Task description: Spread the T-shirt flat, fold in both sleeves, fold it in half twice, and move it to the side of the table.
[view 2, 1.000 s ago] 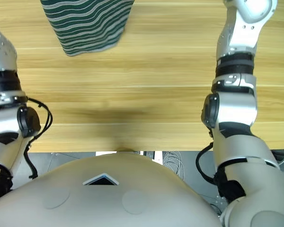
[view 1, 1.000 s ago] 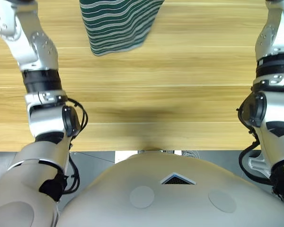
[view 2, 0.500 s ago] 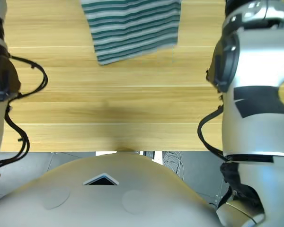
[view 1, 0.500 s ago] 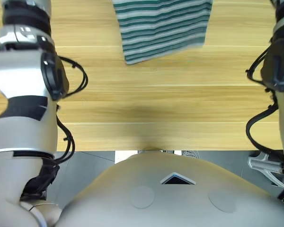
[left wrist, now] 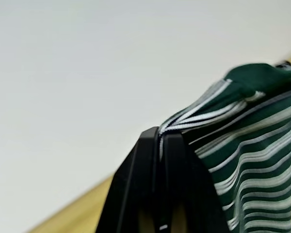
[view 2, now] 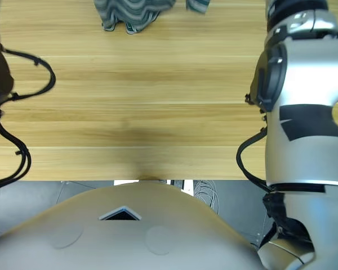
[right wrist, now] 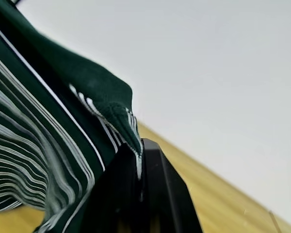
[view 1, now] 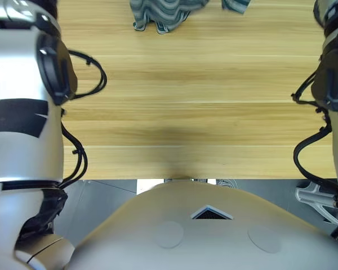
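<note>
Over the far side of your table (view 1: 186,101), the striped T-shirt (view 1: 158,14) hangs bunched. Your left gripper (left wrist: 160,141) is pinched tight on one edge of the cloth, and your right gripper (right wrist: 138,150) grips another edge.

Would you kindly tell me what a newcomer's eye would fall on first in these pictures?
The green-and-white striped T-shirt stands out: the left gripper and the right gripper each pinch an edge of it. In the head views its bunched lower part lies at the far part of the wooden table, between the two arms.
</note>
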You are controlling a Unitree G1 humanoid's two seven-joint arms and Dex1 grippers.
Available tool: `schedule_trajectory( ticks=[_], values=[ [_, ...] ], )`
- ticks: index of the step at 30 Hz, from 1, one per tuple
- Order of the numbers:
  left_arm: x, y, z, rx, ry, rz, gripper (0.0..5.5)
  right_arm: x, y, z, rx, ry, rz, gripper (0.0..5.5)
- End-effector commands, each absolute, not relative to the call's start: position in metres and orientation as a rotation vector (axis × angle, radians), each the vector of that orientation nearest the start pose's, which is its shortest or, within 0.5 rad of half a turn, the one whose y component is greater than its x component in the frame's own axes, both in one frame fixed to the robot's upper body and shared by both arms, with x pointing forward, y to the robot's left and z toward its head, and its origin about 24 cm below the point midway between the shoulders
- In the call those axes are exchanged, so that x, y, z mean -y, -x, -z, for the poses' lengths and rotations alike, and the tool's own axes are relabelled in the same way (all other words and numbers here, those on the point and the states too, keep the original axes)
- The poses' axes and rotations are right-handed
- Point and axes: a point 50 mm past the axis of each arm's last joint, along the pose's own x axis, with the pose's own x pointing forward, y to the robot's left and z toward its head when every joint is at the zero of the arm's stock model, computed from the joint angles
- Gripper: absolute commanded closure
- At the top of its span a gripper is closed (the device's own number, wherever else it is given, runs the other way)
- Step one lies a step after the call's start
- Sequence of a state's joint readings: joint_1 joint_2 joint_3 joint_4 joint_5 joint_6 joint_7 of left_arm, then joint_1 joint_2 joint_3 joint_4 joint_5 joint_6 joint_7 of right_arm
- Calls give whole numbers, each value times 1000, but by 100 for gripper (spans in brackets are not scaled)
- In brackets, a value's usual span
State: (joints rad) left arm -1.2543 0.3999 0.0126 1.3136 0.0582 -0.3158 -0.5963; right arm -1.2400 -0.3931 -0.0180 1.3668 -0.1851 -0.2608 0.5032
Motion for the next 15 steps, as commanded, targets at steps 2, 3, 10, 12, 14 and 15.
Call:
schedule_trajectory(
  ticks=[2,3,10,12,14,15],
  values=[
    [-202,-379,-137,31,-513,812,549,207,-395,-134,-78,497,-607,550],
    [-208,-369,-138,52,-512,864,549,212,-388,-126,-84,487,-654,550],
    [-197,-253,-73,-199,-527,1265,549,260,-312,-66,-308,522,-1204,550],
    [-192,-229,-55,-296,-528,1330,549,271,-287,-47,-406,548,-1323,550],
    [-189,-207,-38,-403,-557,1379,549,275,-267,-32,-464,564,-1419,550],
    [-189,-197,-29,-453,-589,1397,549,274,-259,-26,-483,573,-1462,550]
  ],
)
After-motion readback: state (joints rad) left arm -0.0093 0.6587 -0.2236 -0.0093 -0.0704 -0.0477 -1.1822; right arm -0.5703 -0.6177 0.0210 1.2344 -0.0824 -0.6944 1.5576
